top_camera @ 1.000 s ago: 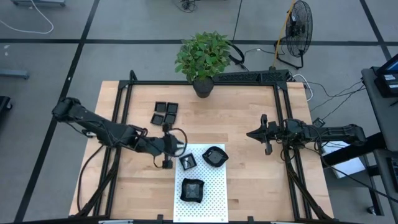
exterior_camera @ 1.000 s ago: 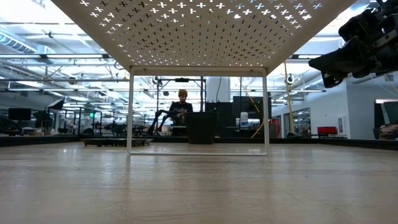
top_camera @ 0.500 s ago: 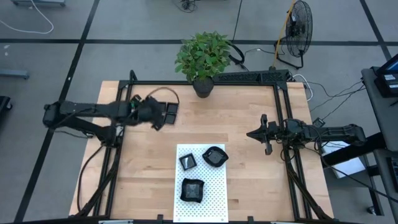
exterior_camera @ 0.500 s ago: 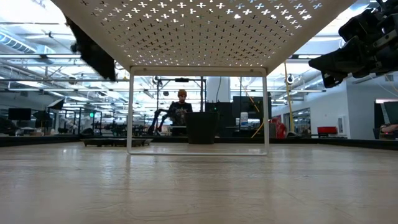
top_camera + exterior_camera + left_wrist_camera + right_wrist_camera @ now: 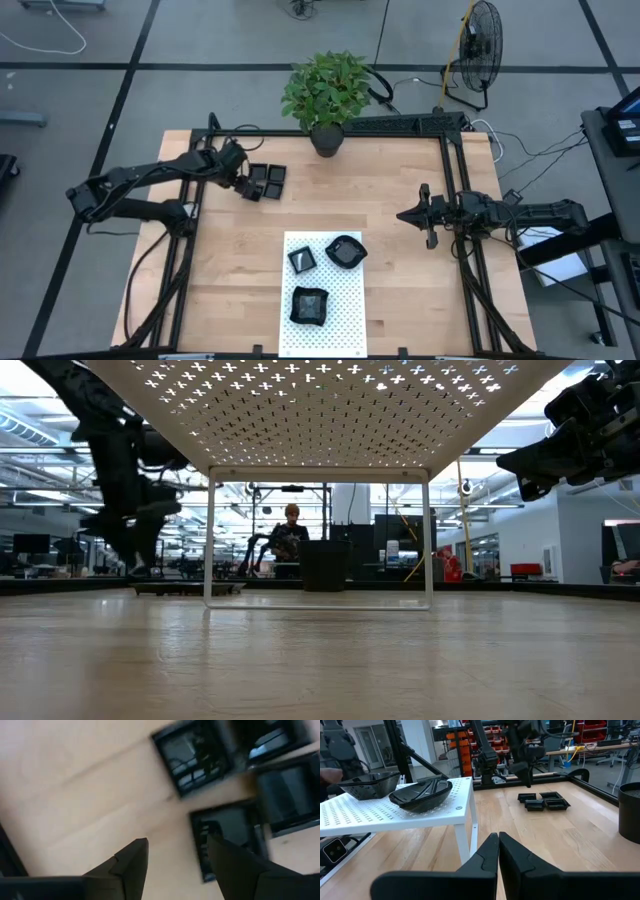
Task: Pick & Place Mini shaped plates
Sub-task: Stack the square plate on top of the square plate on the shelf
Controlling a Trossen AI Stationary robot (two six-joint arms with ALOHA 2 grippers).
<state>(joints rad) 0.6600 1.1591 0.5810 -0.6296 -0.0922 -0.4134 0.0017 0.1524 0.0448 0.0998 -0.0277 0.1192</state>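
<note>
Several black square mini shaped plates (image 5: 264, 180) lie flat on the wood at the table's far left, and also show as a group (image 5: 542, 802) in the right wrist view. My left gripper (image 5: 240, 182) hovers open just left of them. Its fingers (image 5: 131, 865) are empty above the nearest plate (image 5: 227, 837). Three more plates (image 5: 345, 250) sit on the white dotted mat (image 5: 340, 295), a raised perforated stand (image 5: 395, 812). My right gripper (image 5: 405, 215) waits shut and empty at the right.
A potted plant (image 5: 327, 140) stands at the far edge's middle. Black frame rails (image 5: 455, 170) run along the table's sides. Bare wood (image 5: 400, 290) lies between the stand and my right arm.
My left gripper has left the mat's left edge and swung toward the table's far left. It has then come down over the group of square plates. The plates on the mat have stayed where they were.
</note>
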